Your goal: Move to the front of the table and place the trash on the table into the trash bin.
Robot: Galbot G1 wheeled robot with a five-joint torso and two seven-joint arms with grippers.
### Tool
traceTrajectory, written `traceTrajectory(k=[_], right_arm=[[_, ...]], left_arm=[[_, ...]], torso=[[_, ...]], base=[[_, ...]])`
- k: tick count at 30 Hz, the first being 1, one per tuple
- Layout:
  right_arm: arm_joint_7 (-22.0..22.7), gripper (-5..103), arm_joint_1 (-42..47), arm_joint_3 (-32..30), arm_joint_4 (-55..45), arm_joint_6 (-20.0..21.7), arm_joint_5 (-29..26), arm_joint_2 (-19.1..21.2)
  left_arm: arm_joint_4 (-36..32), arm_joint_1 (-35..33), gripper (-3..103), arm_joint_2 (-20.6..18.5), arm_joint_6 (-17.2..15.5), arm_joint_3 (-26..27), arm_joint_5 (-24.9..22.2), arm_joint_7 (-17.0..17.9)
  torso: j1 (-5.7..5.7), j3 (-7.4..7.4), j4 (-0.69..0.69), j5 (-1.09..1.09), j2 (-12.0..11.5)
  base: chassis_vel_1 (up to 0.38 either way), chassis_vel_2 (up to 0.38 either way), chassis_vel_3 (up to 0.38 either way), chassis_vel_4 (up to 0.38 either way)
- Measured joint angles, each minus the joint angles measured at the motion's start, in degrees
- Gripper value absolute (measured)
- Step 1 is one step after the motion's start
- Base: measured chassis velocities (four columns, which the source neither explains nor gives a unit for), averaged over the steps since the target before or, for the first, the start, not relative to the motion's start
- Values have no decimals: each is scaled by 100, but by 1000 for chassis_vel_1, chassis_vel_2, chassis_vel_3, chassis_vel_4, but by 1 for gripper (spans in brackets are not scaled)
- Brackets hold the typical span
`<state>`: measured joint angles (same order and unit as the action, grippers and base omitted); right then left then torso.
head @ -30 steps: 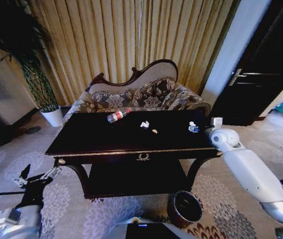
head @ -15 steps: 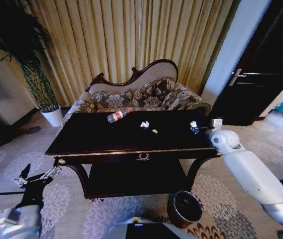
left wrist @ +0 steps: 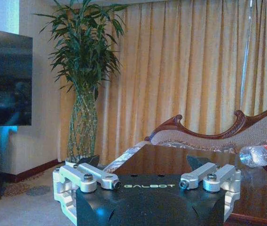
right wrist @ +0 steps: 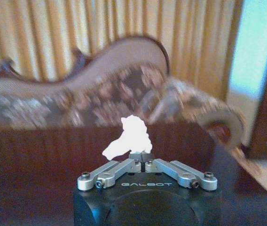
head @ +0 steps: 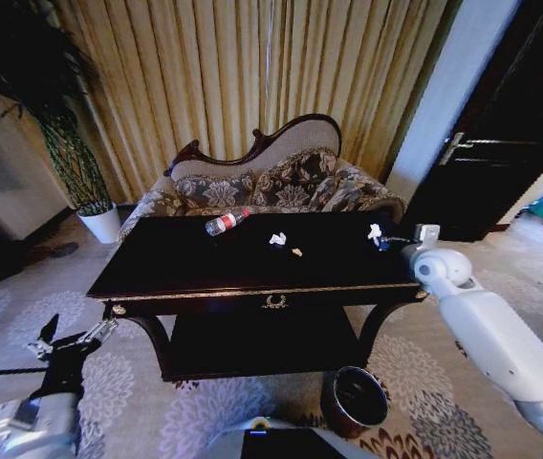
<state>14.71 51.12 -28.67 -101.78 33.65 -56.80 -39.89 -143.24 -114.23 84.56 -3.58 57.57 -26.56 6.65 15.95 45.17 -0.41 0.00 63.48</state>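
Note:
The dark glossy table (head: 176, 263) stands in front of me. On it lie a clear bottle (head: 226, 223) with a red label, a white paper scrap (head: 277, 239) and a tiny bit (head: 296, 252). My right gripper (head: 380, 238) hovers over the table's right end, shut on another white paper scrap (head: 375, 230). In the right wrist view that scrap (right wrist: 129, 136) sticks up from the shut right gripper (right wrist: 141, 159). The trash bin (head: 355, 400) sits on the floor by the table's front right leg. My left gripper (head: 73, 337) hangs open, low at the left; in its wrist view, the bottle shows at the right edge.
A patterned sofa (head: 271, 182) stands behind the table before gold curtains. A tall plant in a white pot (head: 102, 223) is at the back left, next to a TV (left wrist: 6, 77). A dark door (head: 501, 143) is at the right. Patterned carpet surrounds the table.
My right gripper has risen off the table's right end with the paper scrap and drifted slightly right. The left arm and the other trash have not moved.

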Motion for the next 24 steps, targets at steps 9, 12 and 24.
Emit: traceTrajectory(k=[9,12,24], right_arm=[[-366,0,1563,-954,-1365,-1220,45,20],[-392,0,2063,-1194,-1822,-1380,66,-210],[-575,0,3218,-1673,-2206,-1779,1369,-977]], left_arm=[[0,107,100,-67,-27,29,-94,6],[0,116,100,-81,-29,34,-115,12],[0,104,100,-357,-221,230,-308,2]], torso=[[0,-1,-1,-1,0],[0,-1,0,-2,0],[0,-1,0,0,0]], base=[[0,0,0,0],[0,0,0,0],[0,0,0,0]])
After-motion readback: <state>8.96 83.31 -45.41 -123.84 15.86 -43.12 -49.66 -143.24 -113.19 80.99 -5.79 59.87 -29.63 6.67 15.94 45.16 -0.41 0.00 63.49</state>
